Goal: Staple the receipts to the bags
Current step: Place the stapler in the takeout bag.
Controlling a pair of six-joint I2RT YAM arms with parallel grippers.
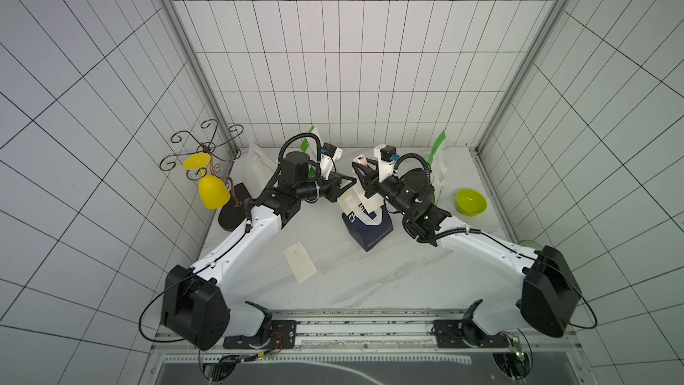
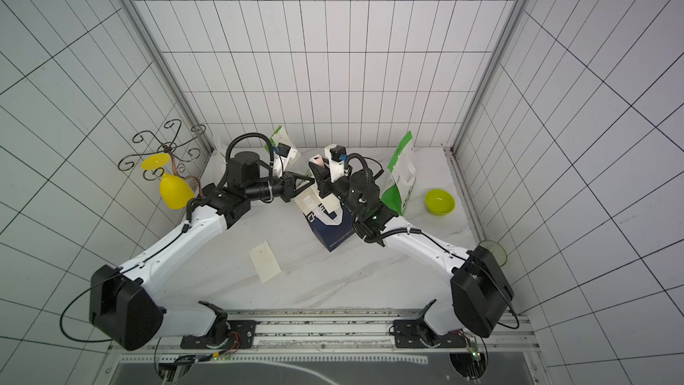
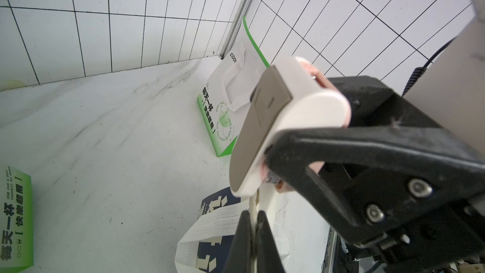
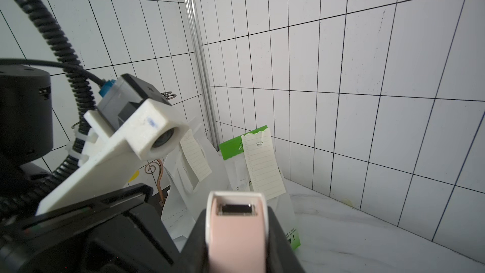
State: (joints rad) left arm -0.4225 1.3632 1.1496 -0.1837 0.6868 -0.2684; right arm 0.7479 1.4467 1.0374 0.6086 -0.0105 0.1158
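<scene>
The navy bag [image 1: 372,233] [image 2: 335,233] with white handles [image 3: 210,227] stands mid-table. My left gripper [image 3: 253,221] [image 1: 349,184] is shut on a cream receipt [image 3: 254,204] [image 1: 351,202] held upright at the bag's top. My right gripper [image 4: 237,232] [image 1: 364,175] is shut on a pink-and-white stapler [image 4: 236,232] [image 3: 283,116] [image 2: 317,160], whose nose sits just above that receipt. Another receipt [image 1: 299,261] [image 2: 264,261] lies flat on the table. Two white-and-green bags [image 1: 438,164] [image 4: 233,145] and a white bag [image 4: 178,206] stand at the back. Receipts [image 4: 262,164] [image 4: 195,158] hang on two of them.
A wire stand with a yellow cup [image 1: 213,190] and a flat black base fills the back left corner. A green bowl [image 1: 470,201] sits at the right. Both arms meet over the table's middle, with tiled walls close behind.
</scene>
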